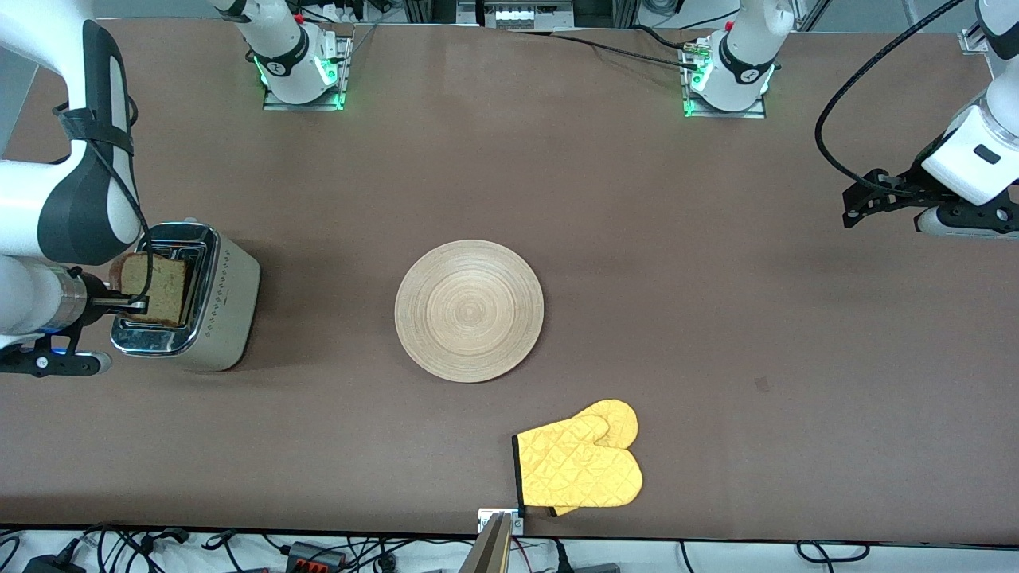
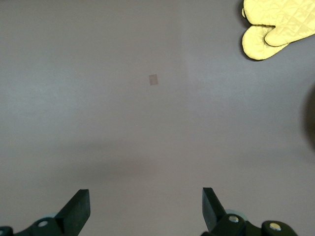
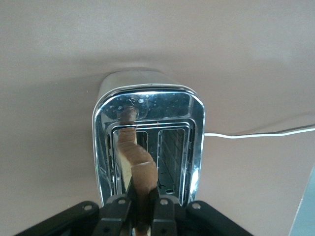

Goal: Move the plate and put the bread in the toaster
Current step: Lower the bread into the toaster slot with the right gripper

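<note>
With the round light-wood plate (image 1: pixel 469 310) bare mid-table, the right gripper (image 1: pixel 135 302) pinches the brown bread slice (image 1: pixel 155 288) above the chrome-topped beige toaster (image 1: pixel 187 296); insertion remains. Left gripper (image 2: pixel 145 209) waits, fingers apart.

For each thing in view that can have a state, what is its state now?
Bread: upright, held over a toaster slot.
Toaster: standing, both slots empty.
Plate: flat, nothing on it.
Oven mitt: lying flat.
Right end effector: shut on the bread.
Left end effector: open, empty, waiting.
</note>
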`<state>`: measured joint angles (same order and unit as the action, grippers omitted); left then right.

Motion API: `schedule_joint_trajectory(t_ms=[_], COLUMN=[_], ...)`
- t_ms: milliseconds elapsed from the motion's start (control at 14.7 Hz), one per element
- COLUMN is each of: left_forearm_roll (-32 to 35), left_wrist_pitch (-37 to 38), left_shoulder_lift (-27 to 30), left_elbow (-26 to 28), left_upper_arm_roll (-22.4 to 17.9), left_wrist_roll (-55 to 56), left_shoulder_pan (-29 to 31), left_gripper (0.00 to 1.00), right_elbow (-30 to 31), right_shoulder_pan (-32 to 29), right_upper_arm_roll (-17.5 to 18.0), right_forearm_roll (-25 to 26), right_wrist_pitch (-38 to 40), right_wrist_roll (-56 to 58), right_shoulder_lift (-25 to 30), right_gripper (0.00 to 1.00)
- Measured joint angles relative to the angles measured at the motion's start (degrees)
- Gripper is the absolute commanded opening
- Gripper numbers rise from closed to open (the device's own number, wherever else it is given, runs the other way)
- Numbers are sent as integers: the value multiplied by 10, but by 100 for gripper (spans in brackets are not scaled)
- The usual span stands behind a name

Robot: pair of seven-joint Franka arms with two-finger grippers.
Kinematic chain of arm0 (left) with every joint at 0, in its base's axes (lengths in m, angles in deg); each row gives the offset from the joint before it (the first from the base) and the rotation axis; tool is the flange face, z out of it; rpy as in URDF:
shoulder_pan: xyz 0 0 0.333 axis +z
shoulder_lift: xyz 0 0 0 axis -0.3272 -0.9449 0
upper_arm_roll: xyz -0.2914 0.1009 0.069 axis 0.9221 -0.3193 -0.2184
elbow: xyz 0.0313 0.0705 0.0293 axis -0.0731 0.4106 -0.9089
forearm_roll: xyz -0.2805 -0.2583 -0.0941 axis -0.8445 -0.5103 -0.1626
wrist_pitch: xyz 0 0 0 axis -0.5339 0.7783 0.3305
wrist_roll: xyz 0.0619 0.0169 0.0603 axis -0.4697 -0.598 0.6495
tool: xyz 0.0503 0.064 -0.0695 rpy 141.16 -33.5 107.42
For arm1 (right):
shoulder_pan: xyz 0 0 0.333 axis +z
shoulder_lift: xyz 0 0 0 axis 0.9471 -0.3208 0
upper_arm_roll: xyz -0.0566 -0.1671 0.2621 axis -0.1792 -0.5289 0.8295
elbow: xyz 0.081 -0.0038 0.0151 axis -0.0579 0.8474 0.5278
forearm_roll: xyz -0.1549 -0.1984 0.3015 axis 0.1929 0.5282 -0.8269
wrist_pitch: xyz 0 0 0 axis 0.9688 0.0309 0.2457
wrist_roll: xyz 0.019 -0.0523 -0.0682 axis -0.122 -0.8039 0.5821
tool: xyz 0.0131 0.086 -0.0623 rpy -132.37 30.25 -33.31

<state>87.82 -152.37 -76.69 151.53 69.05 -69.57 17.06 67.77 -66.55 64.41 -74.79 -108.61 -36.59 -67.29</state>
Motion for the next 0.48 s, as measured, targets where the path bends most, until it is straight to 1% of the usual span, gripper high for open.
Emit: schedule_joint_trajectory(t_ms=[204,475], left_forearm_roll=[0,0], left_wrist_pitch=[0,-1], left_shoulder_lift=[0,0], left_elbow=[0,-2], left_upper_arm_roll=[0,0], left_wrist_roll=[0,0], left_shoulder_pan=[-1,-2], left_gripper=[100,100], right_elbow=[31,38], right_shoulder_pan=[-2,-4], right_upper_arm_roll=[0,-1], right_forearm_roll=[-4,-4], right_wrist_pitch=[-26,-30], right_wrist_roll=[0,-1], right_shoulder_lift=[0,1], right_gripper=[0,0])
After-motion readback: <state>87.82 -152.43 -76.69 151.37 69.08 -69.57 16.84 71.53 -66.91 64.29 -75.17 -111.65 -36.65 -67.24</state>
